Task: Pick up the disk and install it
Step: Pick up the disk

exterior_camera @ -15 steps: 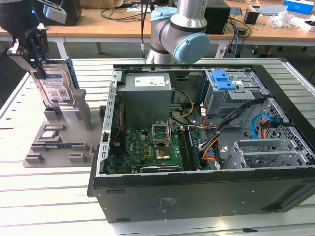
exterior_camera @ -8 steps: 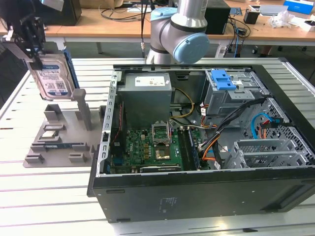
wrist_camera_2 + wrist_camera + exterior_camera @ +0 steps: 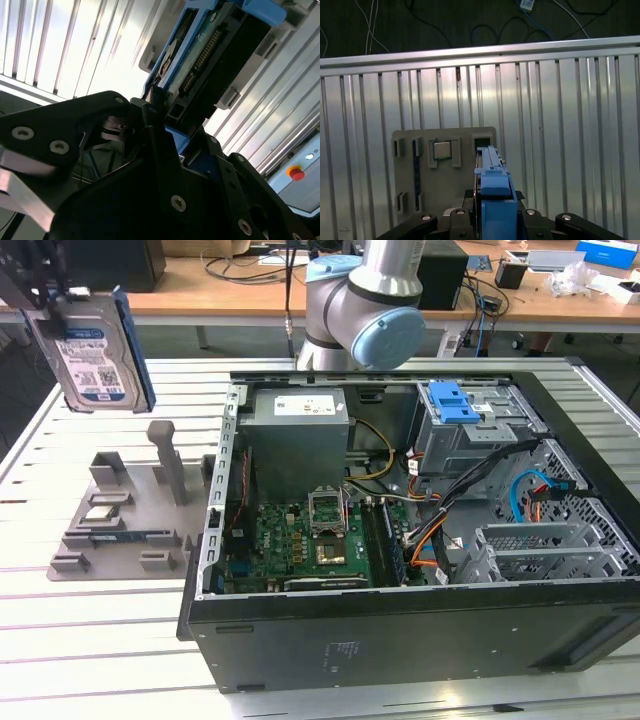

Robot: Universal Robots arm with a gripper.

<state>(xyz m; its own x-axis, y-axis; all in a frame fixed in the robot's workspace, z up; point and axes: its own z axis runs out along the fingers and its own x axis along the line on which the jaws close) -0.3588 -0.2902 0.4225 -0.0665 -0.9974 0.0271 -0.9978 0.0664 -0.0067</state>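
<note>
The disk (image 3: 92,350), a silver hard drive with a white-and-blue label in a blue bracket, hangs upright in the air at the exterior view's upper left, above the grey fixture (image 3: 120,510). My gripper (image 3: 62,298) is shut on its upper end. The second wrist view shows the disk (image 3: 200,60) edge-on, its connector side towards the camera, clamped between black fingers (image 3: 152,120). In the first wrist view the disk's blue bracket edge (image 3: 492,182) rises from the gripper (image 3: 495,217) over the fixture (image 3: 410,165).
An open computer case (image 3: 400,630) lies on the slatted table (image 3: 100,640), to the exterior view's right of the fixture. Inside it are a grey metal cage (image 3: 480,435) with a blue latch (image 3: 452,400), a motherboard (image 3: 300,540) and cables. A chip (image 3: 441,150) sits in the fixture.
</note>
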